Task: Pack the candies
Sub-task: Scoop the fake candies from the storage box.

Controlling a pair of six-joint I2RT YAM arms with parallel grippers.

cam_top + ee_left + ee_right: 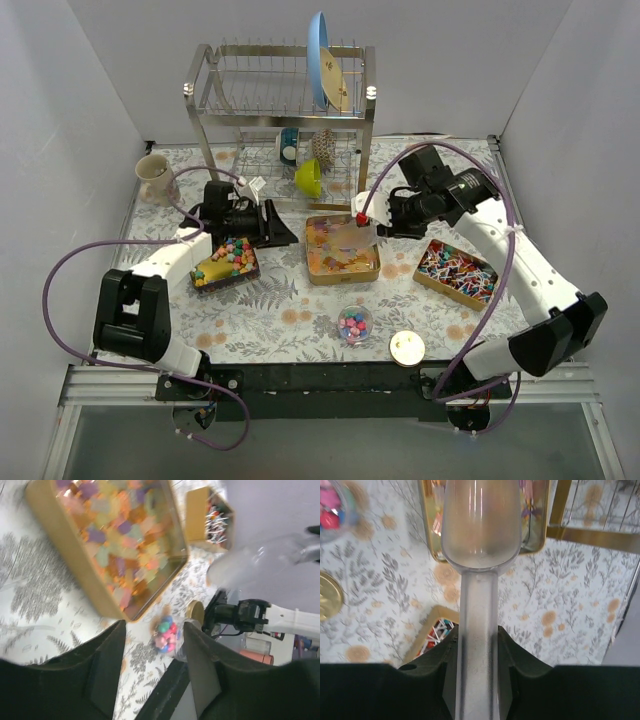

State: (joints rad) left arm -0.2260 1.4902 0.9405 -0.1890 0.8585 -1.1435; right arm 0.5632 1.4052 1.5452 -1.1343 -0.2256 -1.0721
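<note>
Scoop point(479, 525) clamped lengthwise in right pincer point(477, 641), bowl toward candies point(335, 261) in centre tin point(343, 279); left pincer point(154, 636) wide, empty.

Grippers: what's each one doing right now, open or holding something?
Left gripper: open, holding nothing.
Right gripper: closed on the clear plastic scoop.

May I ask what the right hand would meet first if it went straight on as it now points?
Likely the gold tin of orange-yellow candies: the clear scoop in the right hand reaches over its rim; height unclear.
</note>
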